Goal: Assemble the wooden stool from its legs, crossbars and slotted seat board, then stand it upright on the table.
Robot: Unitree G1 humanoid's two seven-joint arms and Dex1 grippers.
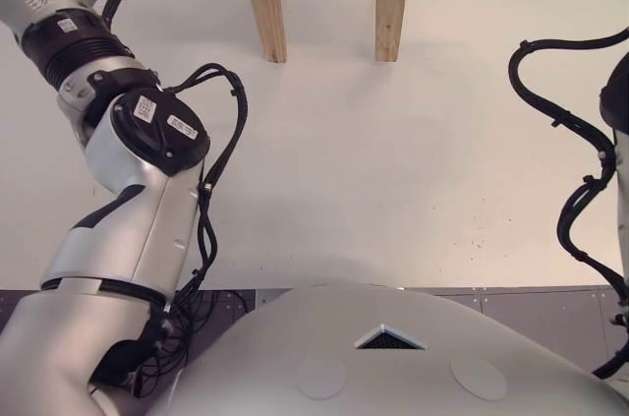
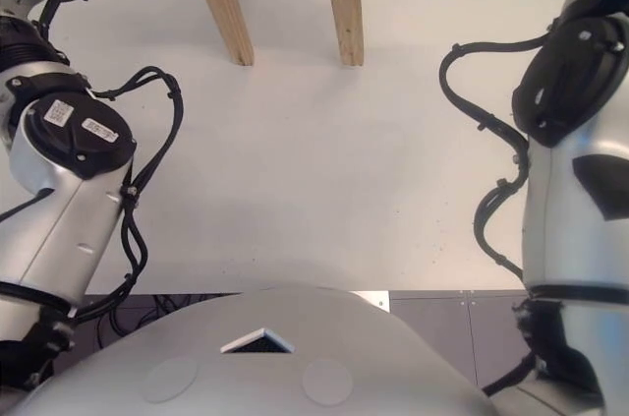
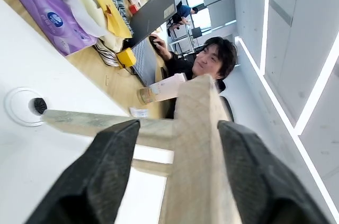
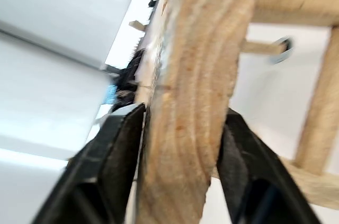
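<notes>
Surroundings: neighbouring wooden desk (image 3: 114, 83), dark floor panels (image 1: 531, 308), ceiling light strips (image 3: 318, 91).
On the desk, a purple tissue pack (image 3: 50, 20) lies beside a pale bag (image 3: 79, 1) and a yellow bag (image 3: 106, 1). A striped item (image 3: 108, 54) sits under these bags, with a small yellow box (image 3: 126, 57) touching it. An open laptop (image 3: 153, 17) stands just beyond the box, its screen dark. A pale cup (image 3: 161, 89) rests near the laptop keyboard. A round cable grommet (image 3: 24, 106) is located near the desk edge. The floor panels are grey and fastened with small screws.
</notes>
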